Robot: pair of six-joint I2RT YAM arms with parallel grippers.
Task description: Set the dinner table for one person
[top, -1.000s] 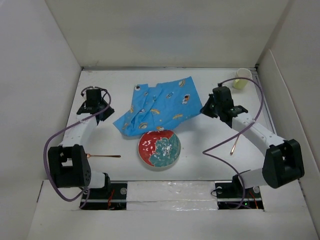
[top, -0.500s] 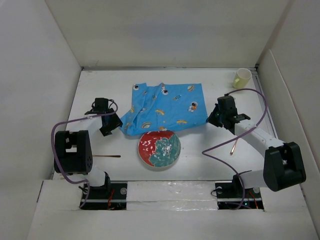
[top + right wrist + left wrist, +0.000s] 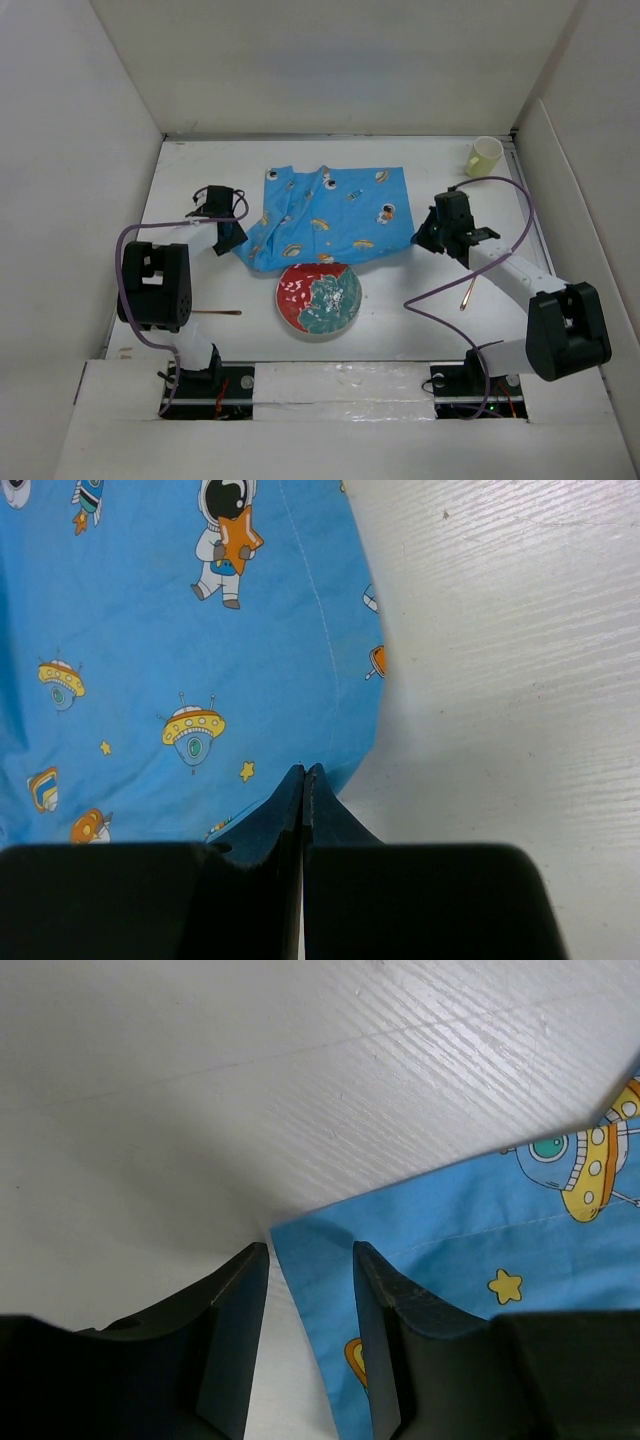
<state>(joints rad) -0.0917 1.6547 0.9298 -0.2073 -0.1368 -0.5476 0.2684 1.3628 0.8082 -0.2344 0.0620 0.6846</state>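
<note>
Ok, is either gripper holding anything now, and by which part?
The right gripper pinches the blue cloth by its right edge; the left gripper, open, straddles a corner.

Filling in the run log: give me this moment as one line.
left tool: open, astride near-left corner of mat | right tool: shut on mat, near-right corner | plate: at mat's near edge | cup: far-right corner
</note>
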